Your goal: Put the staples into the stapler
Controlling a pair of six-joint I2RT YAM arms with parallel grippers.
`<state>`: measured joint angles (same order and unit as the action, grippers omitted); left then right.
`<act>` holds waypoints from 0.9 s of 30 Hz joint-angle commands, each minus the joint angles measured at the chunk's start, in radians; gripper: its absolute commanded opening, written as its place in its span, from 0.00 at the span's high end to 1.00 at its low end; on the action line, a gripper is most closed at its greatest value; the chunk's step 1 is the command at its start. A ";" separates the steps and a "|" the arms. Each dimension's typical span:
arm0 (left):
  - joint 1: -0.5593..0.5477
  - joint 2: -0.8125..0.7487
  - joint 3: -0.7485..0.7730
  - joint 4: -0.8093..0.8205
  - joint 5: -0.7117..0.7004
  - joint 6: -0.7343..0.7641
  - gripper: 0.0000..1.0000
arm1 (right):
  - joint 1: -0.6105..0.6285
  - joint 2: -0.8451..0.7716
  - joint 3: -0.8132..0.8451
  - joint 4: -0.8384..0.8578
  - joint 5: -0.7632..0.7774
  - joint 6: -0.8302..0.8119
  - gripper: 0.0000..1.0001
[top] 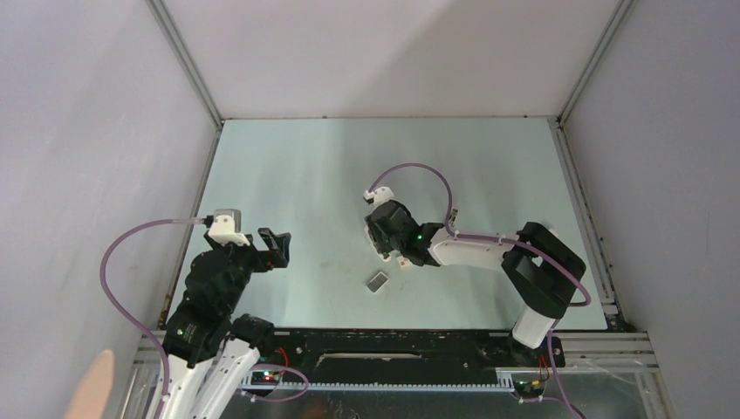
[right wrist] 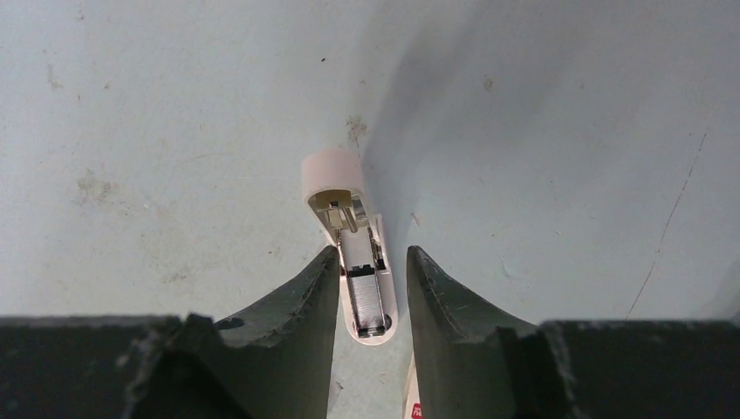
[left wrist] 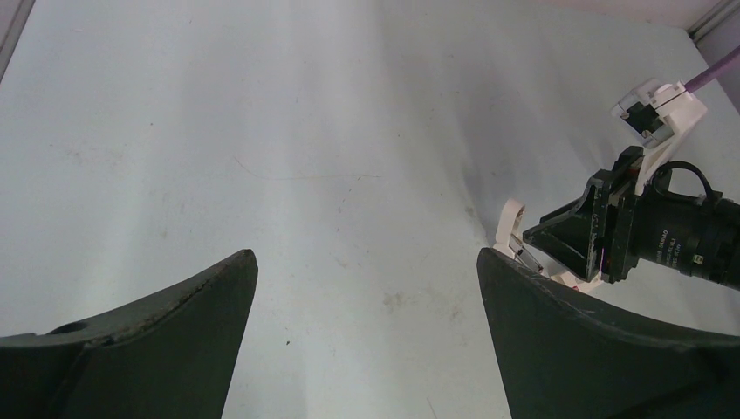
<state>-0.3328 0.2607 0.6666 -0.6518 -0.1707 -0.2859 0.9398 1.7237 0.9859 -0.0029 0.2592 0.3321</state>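
The left gripper (top: 277, 247) hung over the left side of the counter (top: 305, 175). Its fingers (left wrist: 174, 336) were spread as wide as they go and had hold of nothing. It stood well apart from the work.

Nearer the front edge, about midway across the counter, the staples (top: 377, 280) lay as a small grey tray flat on the bare surface. They sat just on the near side of the right arm's wrist, and nothing touched them.

Beyond them the right gripper (right wrist: 371, 251) pointed down over the stapler (right wrist: 353, 218), which lay open with its metal channel (right wrist: 362, 279) facing up. The fingers were only part open and straddled the stapler's body. A sliver of counter showed between the stapler and one finger, so they seemed to flank it rather than clamp it. Whether the channel already held a strip could not be told.

Several things could go wrong from there:
- **A loose stapler:** with nothing pinning it, it could skid or twist under any sideways nudge from a finger, and the channel would then lie off line.
- **A narrow channel:** a strip set in slightly askew would probably ride up on a wall or break apart.
- **A flat tray:** it offered little edge, so a pinch might slip and scatter its contents.
- **No bracing:** the left arm was too far away to steady anything.
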 commanded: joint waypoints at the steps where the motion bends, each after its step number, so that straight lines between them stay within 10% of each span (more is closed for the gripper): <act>1: 0.013 0.007 -0.004 0.038 0.020 0.024 0.00 | -0.015 -0.008 -0.001 0.007 -0.007 0.015 0.64; 16: 0.012 0.145 0.025 0.041 0.089 -0.168 0.01 | 0.032 -0.064 -0.099 -0.019 -0.048 0.008 0.55; 27: -0.022 0.383 -0.101 0.400 0.246 -0.358 0.07 | 0.027 -0.052 -0.170 0.105 -0.062 -0.019 0.58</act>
<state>-0.3363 0.5480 0.5777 -0.4435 0.0051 -0.5545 0.9699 1.6932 0.8276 0.0147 0.2050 0.3313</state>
